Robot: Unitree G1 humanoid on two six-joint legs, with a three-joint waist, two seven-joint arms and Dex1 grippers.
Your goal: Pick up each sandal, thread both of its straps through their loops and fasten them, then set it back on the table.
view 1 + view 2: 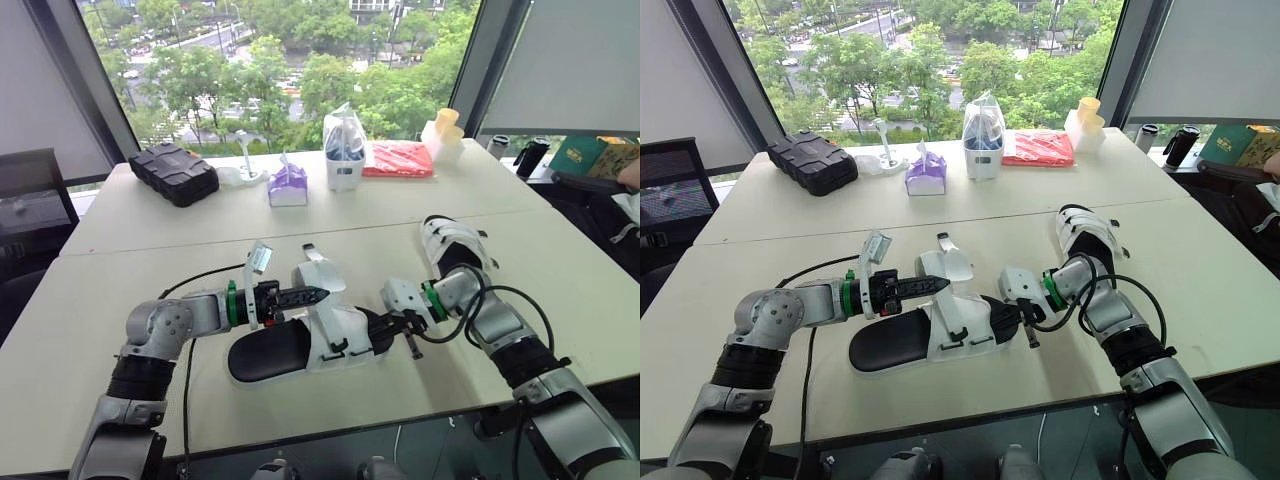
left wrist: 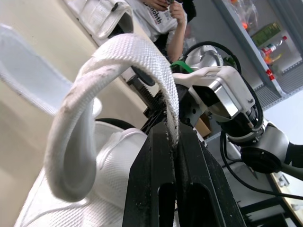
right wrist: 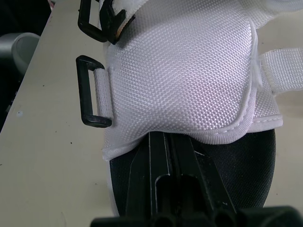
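A sandal (image 1: 300, 345) with a black sole and white upper lies on the table in front of me. My left gripper (image 1: 318, 295) is shut on one of its white straps (image 2: 123, 61), which curls up in a loop above the upper. My right gripper (image 3: 165, 137) is shut with its tips under the edge of the white upper (image 3: 180, 71) at the sandal's other end. Two black loops (image 3: 87, 97) sit on the side of the upper with nothing through them. The second sandal (image 1: 455, 245) lies behind my right arm with its straps across it.
Along the far side of the table (image 1: 130, 300) stand a black case (image 1: 173, 172), a purple tissue box (image 1: 288, 186), a white container in a bag (image 1: 343, 150), a red packet (image 1: 398, 158) and yellow cups (image 1: 445, 130). A person (image 2: 161, 19) sits beyond the table.
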